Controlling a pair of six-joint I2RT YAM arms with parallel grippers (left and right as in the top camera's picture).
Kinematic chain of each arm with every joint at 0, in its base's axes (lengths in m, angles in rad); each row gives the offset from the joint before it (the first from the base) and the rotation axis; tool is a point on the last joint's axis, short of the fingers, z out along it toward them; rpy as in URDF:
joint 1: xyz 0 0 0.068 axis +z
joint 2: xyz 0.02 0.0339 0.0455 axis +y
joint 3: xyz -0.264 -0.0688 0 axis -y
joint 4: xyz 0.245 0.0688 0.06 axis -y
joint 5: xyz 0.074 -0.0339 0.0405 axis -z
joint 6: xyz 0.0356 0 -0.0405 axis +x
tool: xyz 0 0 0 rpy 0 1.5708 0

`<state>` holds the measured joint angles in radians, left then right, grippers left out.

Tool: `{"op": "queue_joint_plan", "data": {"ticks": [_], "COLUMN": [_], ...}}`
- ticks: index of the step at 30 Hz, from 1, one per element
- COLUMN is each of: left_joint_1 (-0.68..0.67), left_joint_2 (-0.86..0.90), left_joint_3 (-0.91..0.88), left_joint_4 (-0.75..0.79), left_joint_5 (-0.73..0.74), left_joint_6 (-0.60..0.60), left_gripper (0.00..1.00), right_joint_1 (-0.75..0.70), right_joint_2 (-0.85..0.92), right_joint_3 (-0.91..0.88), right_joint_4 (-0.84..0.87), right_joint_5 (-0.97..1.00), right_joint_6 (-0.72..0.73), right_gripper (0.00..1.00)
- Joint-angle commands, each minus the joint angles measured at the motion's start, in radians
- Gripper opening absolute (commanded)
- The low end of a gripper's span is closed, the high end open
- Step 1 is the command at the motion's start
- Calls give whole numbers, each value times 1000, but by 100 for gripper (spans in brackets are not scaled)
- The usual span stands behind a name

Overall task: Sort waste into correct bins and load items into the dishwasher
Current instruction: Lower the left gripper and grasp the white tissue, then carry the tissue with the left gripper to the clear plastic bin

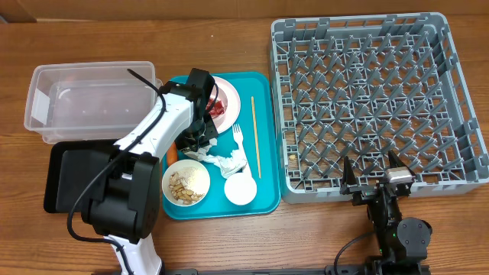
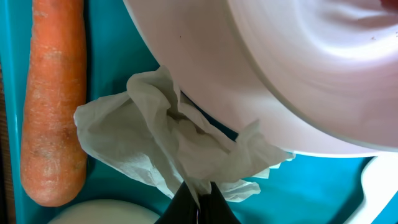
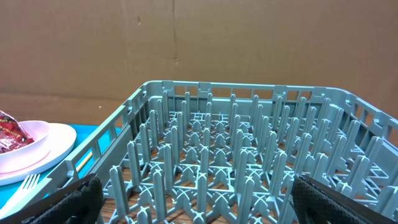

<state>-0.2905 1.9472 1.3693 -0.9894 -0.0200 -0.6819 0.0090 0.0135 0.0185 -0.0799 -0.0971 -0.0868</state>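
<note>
My left gripper (image 1: 200, 141) is down in the teal tray (image 1: 263, 200), beside the pink plate (image 1: 231, 95) that holds the red wrapper (image 1: 216, 107). In the left wrist view its fingertips (image 2: 199, 200) are shut on a crumpled white napkin (image 2: 168, 137), which lies partly over the plate's rim (image 2: 298, 68). An orange carrot (image 2: 53, 99) lies to the left. A second napkin (image 1: 229, 160), a white fork (image 1: 238, 136), a chopstick (image 1: 254, 137), a bowl of food scraps (image 1: 186, 183) and a small white cup (image 1: 240, 189) share the tray. My right gripper (image 1: 370, 179) is open and empty at the grey dish rack's (image 1: 374, 107) near edge.
A clear tub (image 1: 92, 99) stands far left, with a black tray (image 1: 72, 176) in front of it, partly under my left arm. The right wrist view shows the rack's pegs (image 3: 236, 143), the plate (image 3: 31, 149) and the fork (image 3: 25, 186).
</note>
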Motion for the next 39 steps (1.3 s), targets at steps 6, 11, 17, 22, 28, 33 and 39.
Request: {"op": "queue_joint_plan", "data": {"ticks": [6, 11, 17, 22, 28, 33, 39], "left_joint_1": [-3, -2, -3, 11, 68, 162, 277], "left_joint_2": [-10, -72, -168, -245, -307, -305, -303], "left_joint_3": [45, 161, 258, 279, 279, 279, 279], "left_joint_4": [-64, -155, -203, -218, -200, -184, -172], "left_joint_5": [-16, -26, -40, -73, -96, -102, -91], "left_joint_6": [15, 32, 77, 81, 149, 180, 176], "left_gripper": [4, 4, 4, 4, 4, 4, 4], "right_joint_1": [7, 7, 7, 7, 7, 7, 7], "right_joint_2": [-11, -11, -11, -11, -11, -11, -11], "right_joint_3": [-11, -11, -11, -11, -11, -11, -11], "right_joint_4": [4, 4, 4, 4, 4, 4, 4], "right_joint_5": [-2, -2, -2, -2, -2, -2, -2], "right_joint_6": [-8, -7, -8, -7, -7, -7, -7], "right_gripper": [100, 100, 100, 100, 100, 100, 100]}}
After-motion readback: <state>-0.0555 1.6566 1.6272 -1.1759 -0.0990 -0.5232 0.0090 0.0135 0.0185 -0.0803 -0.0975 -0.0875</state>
